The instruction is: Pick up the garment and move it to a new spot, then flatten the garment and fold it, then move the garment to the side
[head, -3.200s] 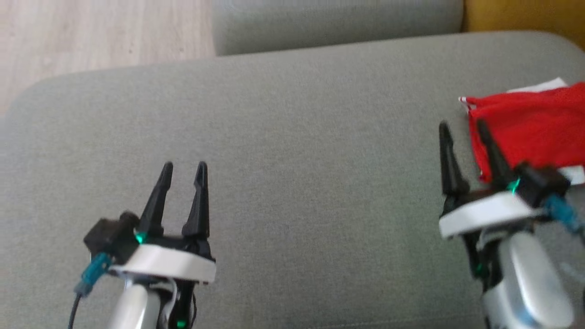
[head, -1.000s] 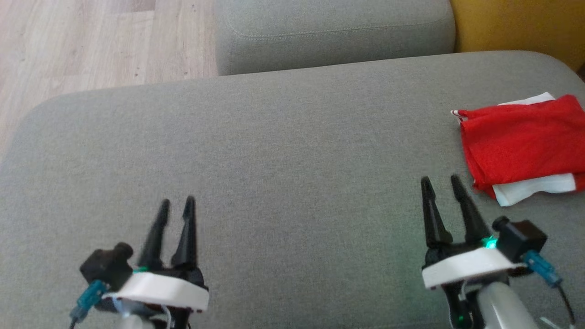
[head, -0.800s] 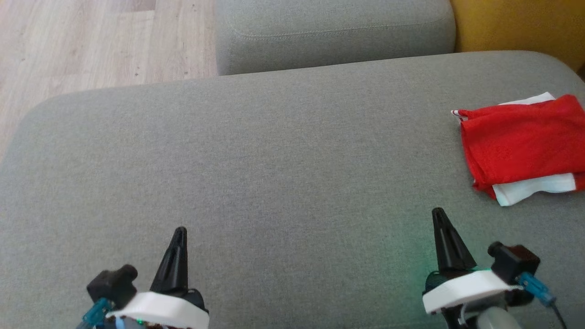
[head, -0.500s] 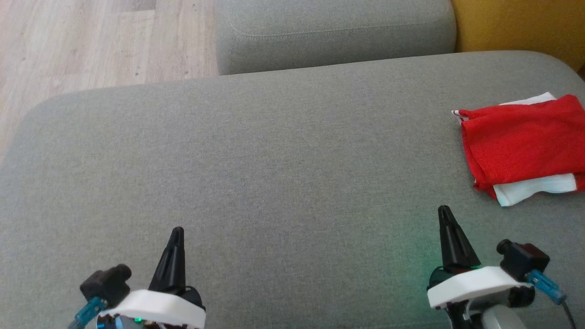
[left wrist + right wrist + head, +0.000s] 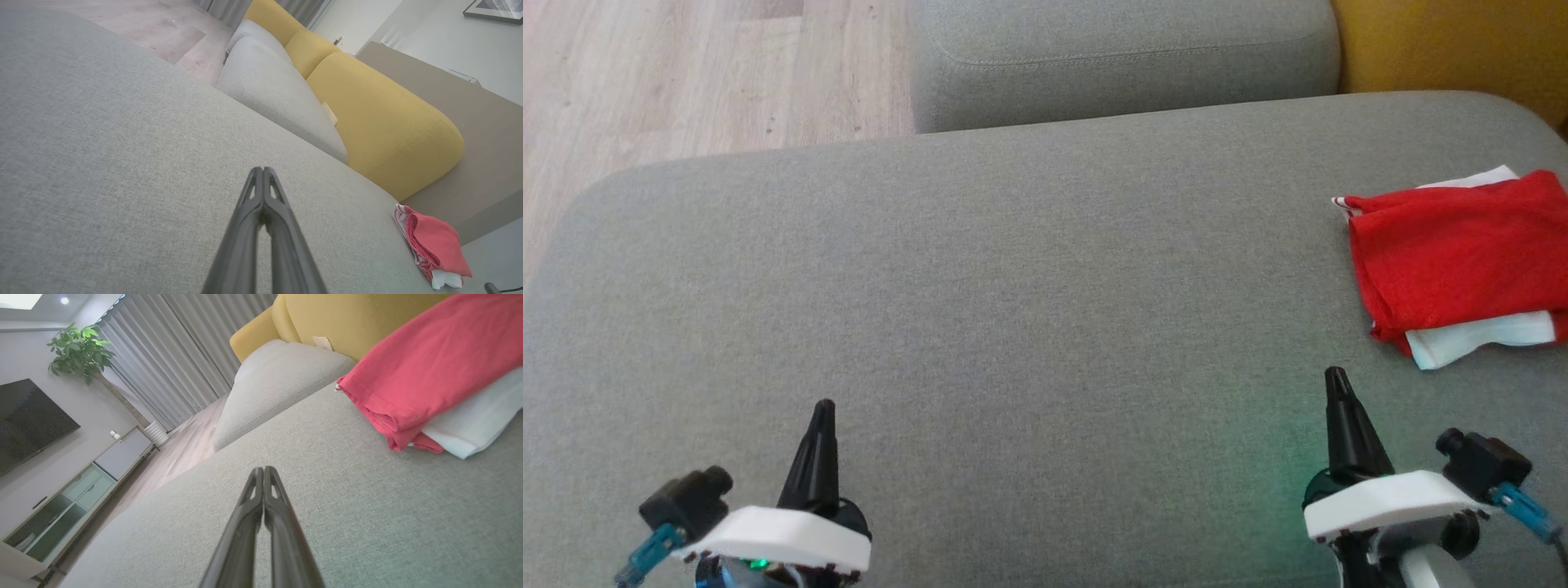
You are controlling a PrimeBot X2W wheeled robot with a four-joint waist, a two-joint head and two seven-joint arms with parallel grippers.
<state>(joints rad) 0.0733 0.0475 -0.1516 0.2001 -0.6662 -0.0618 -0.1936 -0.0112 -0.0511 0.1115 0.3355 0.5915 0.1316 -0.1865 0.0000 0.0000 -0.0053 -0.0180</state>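
Garment [image 5: 1454, 261] folded, long axis left-right, left fingers [image 5: 815, 465] and right fingers [image 5: 1347, 433] clenched, empty.

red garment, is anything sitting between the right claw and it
Nothing visible does. Bare grey sofa cushion lies between the shut right claw and the folded red garment, which rests apart from the claw, near the cushion's right edge.

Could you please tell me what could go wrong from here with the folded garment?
The red garment lies near the grey cushion's right edge, so it might slide off. Its white layer pokes out below the red, so the fold may loosen if nudged. The shut right gripper sits close by and could snag it.
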